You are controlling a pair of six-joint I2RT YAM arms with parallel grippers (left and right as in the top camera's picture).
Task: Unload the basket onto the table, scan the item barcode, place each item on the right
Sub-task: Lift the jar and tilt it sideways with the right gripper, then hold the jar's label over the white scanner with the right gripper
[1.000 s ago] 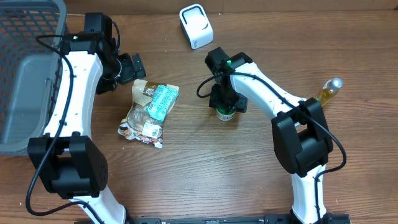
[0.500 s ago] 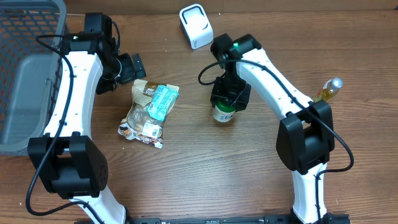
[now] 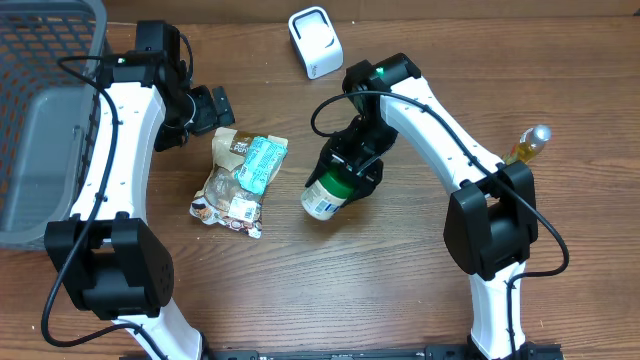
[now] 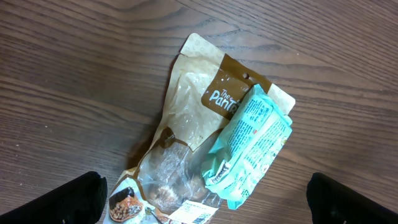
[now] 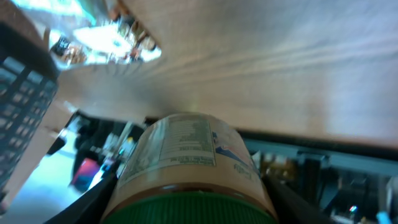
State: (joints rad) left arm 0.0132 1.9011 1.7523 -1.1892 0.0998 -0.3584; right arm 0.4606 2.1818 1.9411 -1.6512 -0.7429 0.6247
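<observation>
Right claw [image 3: 352, 163]: partly closed, clamped around the green-lidded end of a jar [image 3: 323, 195]. The lid sits between the fingers and the body sticks out beyond the fingertips. The jar is tilted well off upright and looks lifted clear of the worktop [image 3: 400, 290]. The right wrist view looks down the jar [image 5: 186, 158] from the lid end. It shows a pale label with a printed panel of small text and a blue mark beside it. The print is too blurred to read, and I cannot pick out a barcode.

Behind the right claw, near the far edge of the worktop, sits a white scanner [image 3: 315, 42], well apart from the jar. Beside this arm's elbow, far from the claw, a bottle [image 3: 527, 146] with amber contents and a silvery cap.

Left claw [image 3: 205, 110]: jaws wide apart, nothing in them. It hangs over the worktop just beside a brown snack pouch [image 4: 186, 143], not touching it. A teal packet [image 4: 249, 146] lies on top of the pouch, overlapping its edge. Behind the left claw's arm is a grey plastic basket [image 3: 45, 55] with slotted sides.
</observation>
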